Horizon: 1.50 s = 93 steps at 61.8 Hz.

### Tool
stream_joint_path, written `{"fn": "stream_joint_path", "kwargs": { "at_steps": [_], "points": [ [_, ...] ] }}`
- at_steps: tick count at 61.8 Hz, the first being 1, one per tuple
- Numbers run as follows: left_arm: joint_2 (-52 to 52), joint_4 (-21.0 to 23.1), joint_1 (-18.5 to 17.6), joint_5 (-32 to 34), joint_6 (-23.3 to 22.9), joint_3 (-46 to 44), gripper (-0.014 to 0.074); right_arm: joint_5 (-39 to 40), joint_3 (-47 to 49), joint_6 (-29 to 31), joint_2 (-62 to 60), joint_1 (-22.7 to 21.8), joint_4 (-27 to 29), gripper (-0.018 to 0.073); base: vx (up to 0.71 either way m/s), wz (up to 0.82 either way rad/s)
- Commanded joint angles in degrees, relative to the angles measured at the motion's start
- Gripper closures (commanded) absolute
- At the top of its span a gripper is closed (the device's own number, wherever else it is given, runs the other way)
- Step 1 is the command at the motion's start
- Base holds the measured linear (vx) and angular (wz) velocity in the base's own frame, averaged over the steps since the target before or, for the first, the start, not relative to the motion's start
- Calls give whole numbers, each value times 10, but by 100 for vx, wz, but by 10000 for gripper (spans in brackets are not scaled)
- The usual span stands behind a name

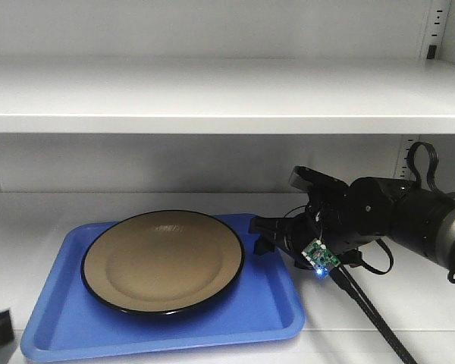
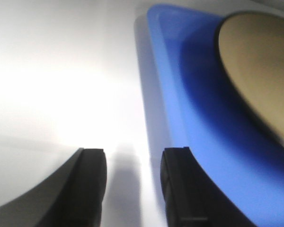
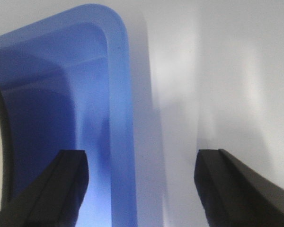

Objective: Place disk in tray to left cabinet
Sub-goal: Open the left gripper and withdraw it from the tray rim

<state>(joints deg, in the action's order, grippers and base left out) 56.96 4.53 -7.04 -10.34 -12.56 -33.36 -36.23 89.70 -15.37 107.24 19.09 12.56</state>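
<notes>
Disk (image 1: 163,262) sits in tray (image 1: 273,315) on cabinet (image 1: 212,95) shelf; your right gripper (image 3: 141,182) fingers spread astride tray rim, left gripper (image 2: 132,182) fingers spread beside it, both empty.

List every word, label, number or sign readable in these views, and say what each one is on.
None can be read.
The disk, the tray and the left cabinet show no lettering.
The small green circuit board on the right arm may carry markings, but they are too small to read.
</notes>
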Motion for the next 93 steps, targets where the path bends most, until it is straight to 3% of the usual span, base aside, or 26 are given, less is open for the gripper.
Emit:
{"fn": "stream_joint_path", "kwargs": {
  "at_steps": [1, 10, 22, 29, 43, 52, 57, 66, 93],
  "points": [
    [-61, 1, 0, 82, 0, 46, 200, -6, 9, -2, -18, -3, -5, 12, 0, 0],
    [-150, -7, 0, 103, 0, 140, 200, -6, 9, -2, -18, -3, -5, 12, 0, 0],
    [-268, -87, 0, 108, 0, 223, 200, -6, 9, -2, -18, -3, -5, 12, 0, 0],
    [-330, -105, 0, 107, 0, 257, 214, -6, 9, -2, -18, -3, -5, 12, 0, 0],
    [-452, -105, 51, 108, 0, 322, 388, -6, 9, -2, -18, -3, -5, 12, 0, 0],
    [-543, -104, 58, 107, 0, 361, 497, -6, 9, -2, -18, -3, -5, 12, 0, 0],
    [-590, -104, 58, 71, 0, 361, 540, -6, 9, -2, -18, -3, -5, 12, 0, 0],
    [-586, -104, 61, 67, 0, 361, 604, -6, 9, -2, -16, -3, -4, 12, 0, 0],
    [-585, -104, 61, 64, 0, 361, 603, -6, 9, -2, -14, -3, -4, 12, 0, 0]
  ]
}}
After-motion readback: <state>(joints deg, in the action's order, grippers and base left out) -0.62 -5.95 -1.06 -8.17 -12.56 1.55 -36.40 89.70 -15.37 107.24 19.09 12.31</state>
